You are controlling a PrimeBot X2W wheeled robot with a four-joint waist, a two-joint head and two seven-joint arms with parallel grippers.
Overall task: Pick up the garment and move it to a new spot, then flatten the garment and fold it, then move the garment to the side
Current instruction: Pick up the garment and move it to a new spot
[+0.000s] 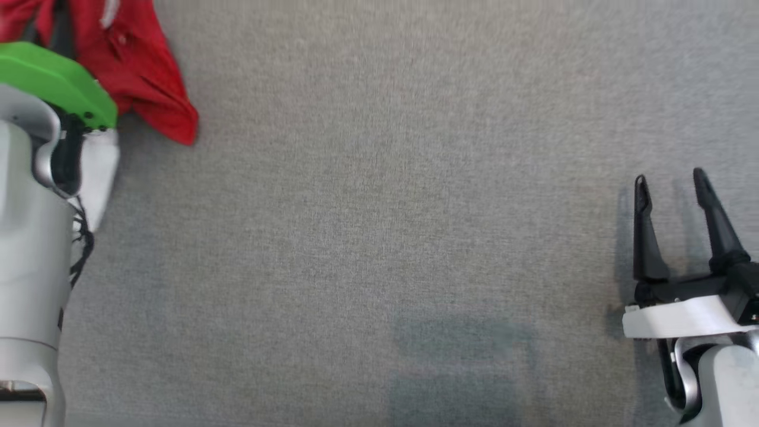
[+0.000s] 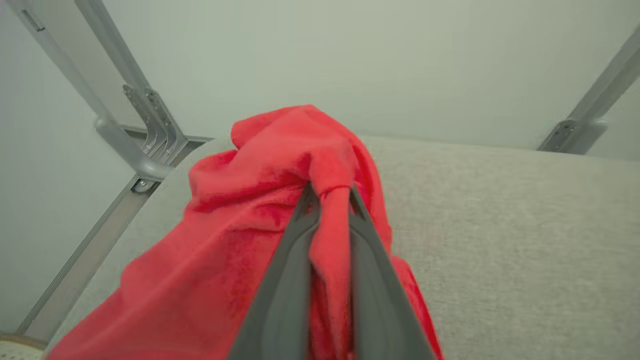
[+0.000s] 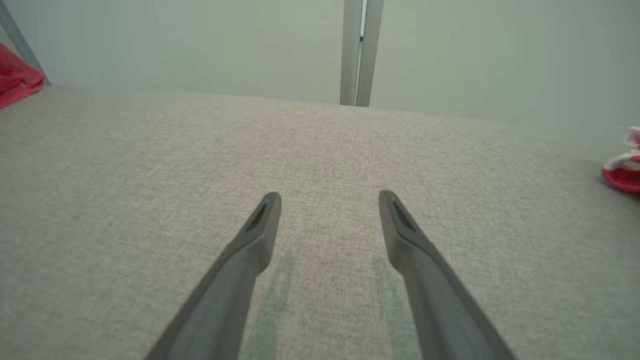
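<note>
Now: left claw pinching the garment at the bench's far left

Left wrist view: left claw [image 2: 330, 192] was clamped on a ridge of red cloth, fingers drawn in close with the fold squeezed between the tips. The garment [image 2: 240, 225] was bunched, mounding up beyond the tips and spilling toward that view's lower left. No clear long axis could be read in that state. Whether any of it had left the bench [image 1: 379, 237] could not be told.

Head view: the garment [image 1: 142, 77] sat in the far upper-left corner, partly behind the left forearm [image 1: 35, 237] and its green cover [image 1: 53, 77]. The right claw [image 1: 670, 181] hovered at the lower right, fingers spread and holding nothing, well apart from the cloth. A wide stretch of bare grey bench lay between them.

Right wrist view: right claw [image 3: 327, 200] released, low over the bench. The garment [image 3: 17, 82] was a red scrap at the far left edge. A small red-and-white bundle [image 3: 622, 172] lay at the far right edge — a separate item.

Judgement: step in hand was pick-up and relocation, left arm only. The cloth lay entirely on the left arm's side, so the carry would run rightward toward the open middle. The right claw was too far off to help until then.
</note>
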